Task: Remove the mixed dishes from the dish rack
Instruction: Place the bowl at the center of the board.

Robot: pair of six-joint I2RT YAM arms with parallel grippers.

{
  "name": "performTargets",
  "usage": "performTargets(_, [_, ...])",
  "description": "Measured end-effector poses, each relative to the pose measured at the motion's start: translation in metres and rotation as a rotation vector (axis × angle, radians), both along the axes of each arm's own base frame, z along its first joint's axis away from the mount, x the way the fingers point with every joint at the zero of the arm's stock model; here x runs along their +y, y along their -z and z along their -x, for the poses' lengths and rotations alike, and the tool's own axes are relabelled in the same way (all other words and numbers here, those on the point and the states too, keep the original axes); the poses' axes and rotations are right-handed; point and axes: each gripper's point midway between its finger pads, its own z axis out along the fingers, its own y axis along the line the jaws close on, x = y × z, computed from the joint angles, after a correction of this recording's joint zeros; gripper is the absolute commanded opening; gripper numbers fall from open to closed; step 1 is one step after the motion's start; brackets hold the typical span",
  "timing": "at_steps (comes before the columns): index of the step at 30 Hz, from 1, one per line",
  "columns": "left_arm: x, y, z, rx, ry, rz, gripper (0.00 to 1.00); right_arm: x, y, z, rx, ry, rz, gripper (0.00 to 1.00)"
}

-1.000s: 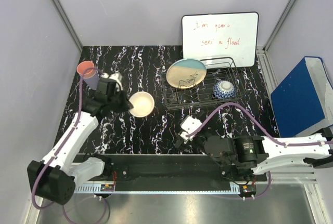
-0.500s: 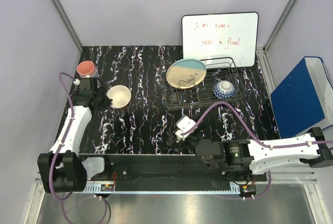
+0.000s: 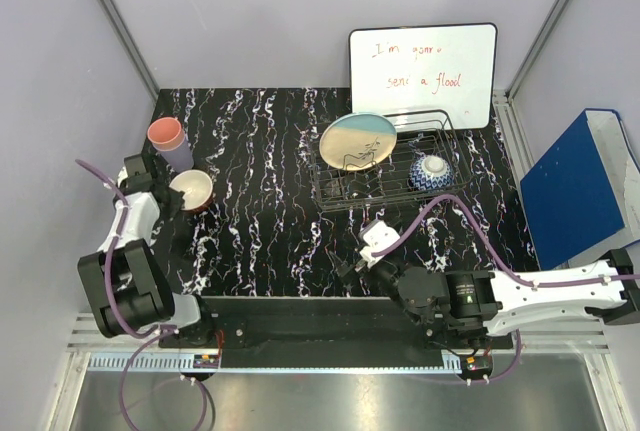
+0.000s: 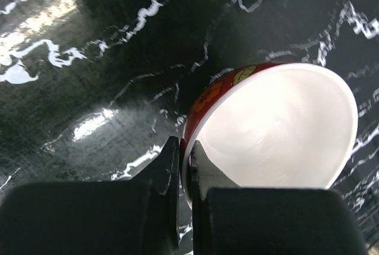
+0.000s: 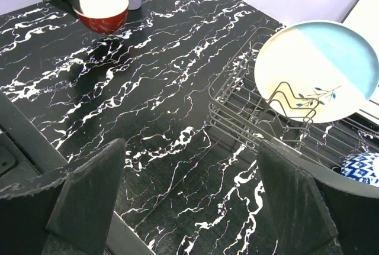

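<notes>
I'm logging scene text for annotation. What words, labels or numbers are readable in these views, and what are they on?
"I'm gonna send a flood": red handwriting in two lines on the white board. The second word is scrawled, so "gonna" is my best reading.
Nothing else is readable: the large plate and the red bowl carry only painted patterns, no lettering.

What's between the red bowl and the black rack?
Nothing. Only bare marbled table shows between the red bowl and the rack, in the right wrist view.
</notes>
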Motion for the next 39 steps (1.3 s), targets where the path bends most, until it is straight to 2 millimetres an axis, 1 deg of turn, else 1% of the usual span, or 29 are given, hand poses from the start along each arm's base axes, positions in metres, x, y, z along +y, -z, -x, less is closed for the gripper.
performTargets(2, [0.006,0.004,0.001,0.01,-0.032,0.008,0.0,-0.002,0.0,0.0,0.0,0.002,-0.008,1.0])
performTargets(6, [0.026,0.009,0.005,0.034,-0.105,0.005,0.0,-0.005,0.003,-0.002,-0.001,0.012,-0.008,1.0])
performTargets(10, [0.043,0.014,0.002,0.048,-0.162,0.005,0.0,-0.006,0.006,-0.003,-0.002,0.02,-0.002,1.0])
performTargets(14, [0.048,0.026,0.004,0.079,-0.189,0.016,0.0,-0.007,0.006,-0.004,-0.003,0.027,-0.001,1.0])
performTargets(17, [0.05,0.024,0.003,0.073,-0.194,0.011,0.01,-0.008,0.008,-0.006,-0.003,0.032,0.001,1.0])
performTargets(19, [0.05,0.025,0.002,0.077,-0.194,0.01,0.12,-0.009,0.01,-0.007,-0.003,0.037,0.005,1.0])
performTargets(20, [0.051,0.025,0.002,0.077,-0.194,0.011,0.28,-0.009,0.011,-0.008,-0.003,0.038,0.007,1.0])
performTargets(22, [0.051,0.024,0.001,0.075,-0.192,0.007,0.41,-0.01,0.013,-0.009,-0.003,0.042,0.011,1.0])
performTargets(23, [0.052,0.022,-0.001,0.068,-0.197,0.008,0.52,-0.01,0.013,-0.009,-0.003,0.043,0.012,1.0])
performTargets(24, [0.053,0.02,-0.003,0.06,-0.2,0.008,0.58,-0.01,0.013,-0.01,-0.003,0.045,0.012,1.0])
performTargets(26, [0.055,0.013,-0.008,0.039,-0.206,0.004,0.66,-0.01,0.013,-0.011,-0.003,0.048,0.013,1.0])
performTargets(27, [0.056,0.009,-0.01,0.027,-0.209,0.003,0.73,-0.01,0.013,-0.012,-0.003,0.05,0.013,1.0])
performTargets(30, [0.057,-0.004,-0.012,-0.009,-0.216,-0.007,0.79,-0.008,0.015,-0.013,0.0,0.046,0.014,1.0])
performTargets(32, [0.056,-0.016,-0.013,-0.035,-0.221,-0.009,0.8,-0.006,0.016,-0.014,0.001,0.044,0.019,1.0])
performTargets(35, [0.055,-0.043,-0.016,-0.103,-0.229,-0.014,0.81,-0.005,0.019,-0.017,0.002,0.052,0.03,1.0])
performTargets(37, [0.047,-0.064,-0.019,-0.155,-0.217,-0.022,0.82,-0.007,0.019,-0.023,0.004,0.075,0.03,1.0])
performTargets(39, [0.027,-0.092,-0.025,-0.225,-0.162,-0.04,0.84,-0.011,0.014,-0.034,0.014,0.117,0.015,1.0])
